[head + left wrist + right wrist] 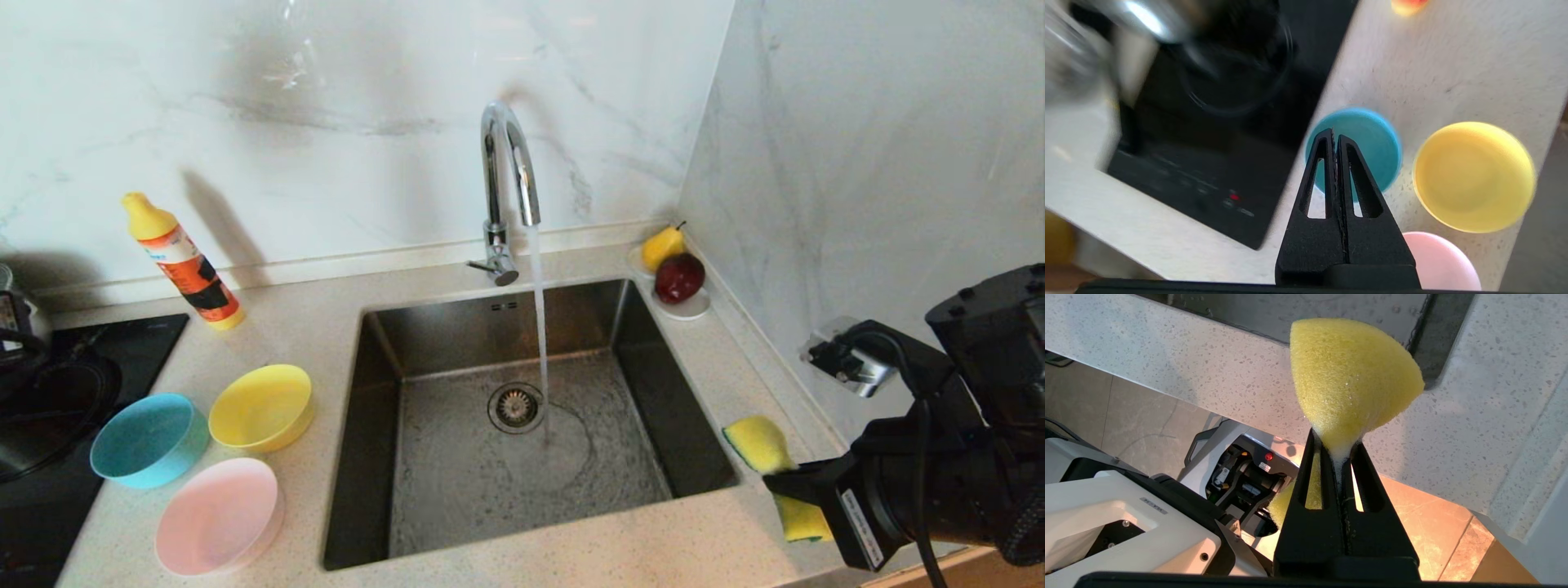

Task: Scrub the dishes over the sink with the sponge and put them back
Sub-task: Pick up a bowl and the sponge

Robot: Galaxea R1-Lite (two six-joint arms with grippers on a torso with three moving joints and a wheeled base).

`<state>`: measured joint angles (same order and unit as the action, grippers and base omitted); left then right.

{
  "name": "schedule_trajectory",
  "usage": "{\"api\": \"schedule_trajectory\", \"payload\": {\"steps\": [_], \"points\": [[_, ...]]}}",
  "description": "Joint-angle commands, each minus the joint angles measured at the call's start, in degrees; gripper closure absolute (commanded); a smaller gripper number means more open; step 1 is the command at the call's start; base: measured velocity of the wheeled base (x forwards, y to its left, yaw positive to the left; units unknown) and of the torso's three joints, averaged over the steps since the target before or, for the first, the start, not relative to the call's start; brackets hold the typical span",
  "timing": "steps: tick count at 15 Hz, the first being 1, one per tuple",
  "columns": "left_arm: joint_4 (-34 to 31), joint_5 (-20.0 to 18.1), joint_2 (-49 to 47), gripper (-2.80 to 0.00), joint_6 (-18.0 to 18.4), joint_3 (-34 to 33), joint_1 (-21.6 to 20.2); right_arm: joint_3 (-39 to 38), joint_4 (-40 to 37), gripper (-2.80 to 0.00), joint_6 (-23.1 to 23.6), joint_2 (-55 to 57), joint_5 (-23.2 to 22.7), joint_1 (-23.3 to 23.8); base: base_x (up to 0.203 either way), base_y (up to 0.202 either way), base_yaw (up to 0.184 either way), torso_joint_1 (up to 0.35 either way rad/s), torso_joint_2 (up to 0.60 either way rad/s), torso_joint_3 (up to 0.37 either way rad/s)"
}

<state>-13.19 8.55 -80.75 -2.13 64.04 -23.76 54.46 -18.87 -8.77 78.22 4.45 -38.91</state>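
1. The three dishes sit on the desk (310, 327) to the left of the sink (457, 490): the yellow bowl (261, 407) nearest the basin, the light blue bowl (148, 439) beside it toward the black cooktop (49, 457), and the pale pink bowl (219, 514) at the front edge.
2. In the left wrist view the left claw (1336, 136) hangs above this cluster, its tips lying over the light blue bowl (1359, 143). The yellow bowl (1474, 175) lies off to one side of it and the pink bowl (1443, 261) shows close by the claw's base. So the dishes lie below and just ahead of the left claw, and the left arm is plainly the nearer one to them.
3. The left claw is clenched, its fingers pressed together with nothing between them. It touches no bowl, and in my judgement it must spread before it can take a rim.
4. The right claw (1337, 451) is clamped on the sponge (1351, 375), squeezing its middle so the ends bulge out, foam at the pinch.
5. In the head view the sponge (759, 441) hangs just past the sink's right rim, over the desk rather than over the basin. The tap (506, 163) runs water into the sink.
6. The bowls are round, so no long axis matters.
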Motion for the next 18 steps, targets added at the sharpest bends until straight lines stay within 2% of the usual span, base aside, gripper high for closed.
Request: {"api": "schedule_trajectory", "payload": {"steps": [1, 2, 3, 4, 5, 6, 13, 18], "points": [[-1.6, -12.2, -6.1, 0.00, -0.9, 1.3, -8.4, 0.0, -0.1, 0.00, 0.0, 1.0, 0.0, 0.0, 0.000, 0.000, 0.000, 0.000, 0.00, 0.000], [-2.2, -17.3, -7.1, 0.00, -1.7, 1.2, -11.6, 0.0, -0.1, 0.00, 0.0, 1.2, -0.1, 0.0, 0.000, 0.000, 0.000, 0.000, 0.00, 0.000], [-3.1, -20.8, -8.1, 0.00, -2.5, 0.9, -14.2, 0.0, 0.0, 0.00, 0.0, 1.2, 0.0, 0.0, 0.000, 0.000, 0.000, 0.000, 0.00, 0.000], [-4.3, -23.1, -9.4, 0.00, -3.1, 0.3, -15.9, 0.1, -0.1, 0.00, -0.1, 1.2, 0.0, 0.1, 0.000, 0.000, 0.000, 0.000, 0.00, 0.000], [-4.9, -23.7, -10.0, 0.00, -3.3, -0.8, -16.6, 0.1, -0.1, 0.00, -0.1, 1.3, -0.1, 0.1, 0.000, 0.000, 0.000, 0.000, 0.00, 0.000], [-5.0, -23.7, -10.5, -2.80, -3.4, -1.7, -16.7, 0.1, -0.1, 0.00, -0.1, 1.3, -0.1, 0.1, 0.000, 0.000, 0.000, 0.000, 0.00, 0.000], [-4.1, -23.7, -16.5, -2.80, -5.2, -6.3, -16.9, 0.1, -0.1, 0.00, -0.1, 1.4, 0.0, 0.1, 0.000, 0.000, 0.000, 0.000, 0.00, 0.000], [-1.7, -23.4, -19.4, -2.80, -7.2, -7.2, -17.6, 0.1, -0.1, 0.00, -0.1, 1.7, 0.0, 0.2, 0.000, 0.000, 0.000, 0.000, 0.00, 0.000]]}}
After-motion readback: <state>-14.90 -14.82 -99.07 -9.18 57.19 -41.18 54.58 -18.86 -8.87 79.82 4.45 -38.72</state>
